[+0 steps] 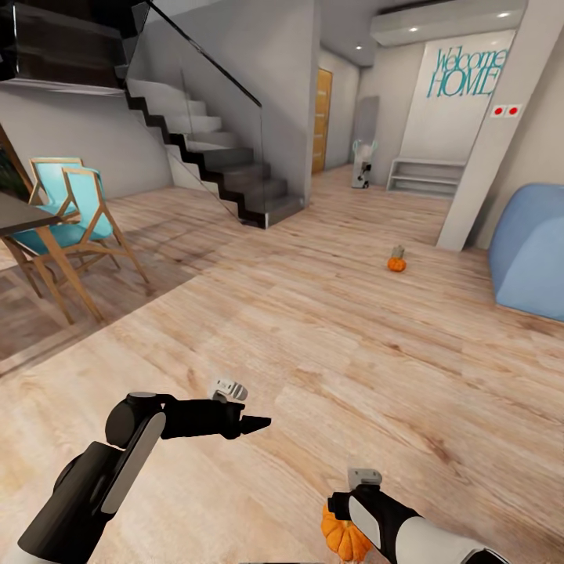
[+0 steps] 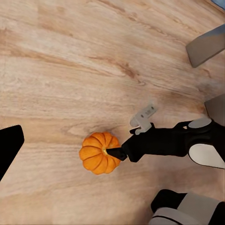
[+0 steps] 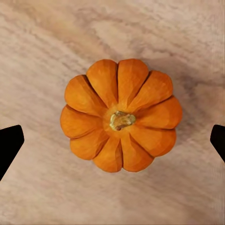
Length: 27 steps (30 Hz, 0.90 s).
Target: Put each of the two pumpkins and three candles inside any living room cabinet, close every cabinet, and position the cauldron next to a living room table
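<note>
- While the right gripper (image 2: 112, 153) hangs directly over the near pumpkin (image 3: 121, 115), no grasp has yet been made: in the right wrist view its two dark fingertips (image 3: 9, 145) are seen spread wide, one at each side of the pumpkin, well clear of its ribs.
- The near pumpkin is found on the wooden floor (image 1: 313, 345) just in front of the robot, upright, stem up, partly hidden in the head view by the right forearm.
- The left gripper (image 1: 258, 424) is held out over bare floor, nothing between its fingers; whether they are apart or together cannot be told.
- A second pumpkin (image 1: 397, 264) is spotted farther off across the floor, with a grey-beige candle (image 1: 398, 251) standing touching or just behind it.
- Nothing is judged to be stowed so far: the visible pumpkins lie on the floor.
- Left to be done, as judged: both pumpkins and three candles to be carried to a cabinet, the cabinets to be shut, the cauldron to be set by a table.
- The step in hand is taken to be the pick of the first pumpkin.
</note>
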### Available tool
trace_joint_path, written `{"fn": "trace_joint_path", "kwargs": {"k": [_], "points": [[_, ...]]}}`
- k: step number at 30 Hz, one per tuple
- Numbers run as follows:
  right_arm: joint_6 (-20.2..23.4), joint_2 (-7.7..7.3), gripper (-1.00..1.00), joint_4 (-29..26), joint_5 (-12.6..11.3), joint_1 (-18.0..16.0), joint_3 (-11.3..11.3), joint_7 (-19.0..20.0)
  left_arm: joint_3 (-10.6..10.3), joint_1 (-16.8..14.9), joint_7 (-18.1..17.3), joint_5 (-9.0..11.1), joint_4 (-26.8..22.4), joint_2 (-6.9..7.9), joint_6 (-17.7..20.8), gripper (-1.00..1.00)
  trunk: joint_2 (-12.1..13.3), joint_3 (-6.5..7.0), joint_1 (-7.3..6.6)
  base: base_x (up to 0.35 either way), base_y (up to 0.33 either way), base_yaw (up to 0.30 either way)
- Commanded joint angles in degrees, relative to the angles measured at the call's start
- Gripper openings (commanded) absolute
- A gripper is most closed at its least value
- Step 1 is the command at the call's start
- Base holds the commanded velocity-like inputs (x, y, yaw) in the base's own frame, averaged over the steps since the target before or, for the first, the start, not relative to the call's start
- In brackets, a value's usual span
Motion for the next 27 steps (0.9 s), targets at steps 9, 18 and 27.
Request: {"fn": "trace_joint_path", "kwargs": {"k": [9,18,27], "points": [[-1.3,-0.02,1.0,-0.1,-0.5,0.0,0.5,-0.4,-0.1,0.0,-0.2,-0.1,0.0,-0.02,0.2,1.0,-0.1,-2.05,0.22,0.0,0.0,0.0],[-2.0,-0.09,1.0,-1.0,-0.3,-0.1,0.3,-0.4,0.0,0.0,-0.1,-0.2,0.0,-0.01,0.2,1.0,-0.3,-4.04,0.45,0.0,0.0,0.0],[-2.2,-0.19,1.0,-1.3,-0.2,-0.1,0.4,-0.4,0.0,0.0,-0.2,-0.2,0.0,0.01,0.2,1.0,-0.3,-4.49,0.5,0.0,0.0,0.0]]}}
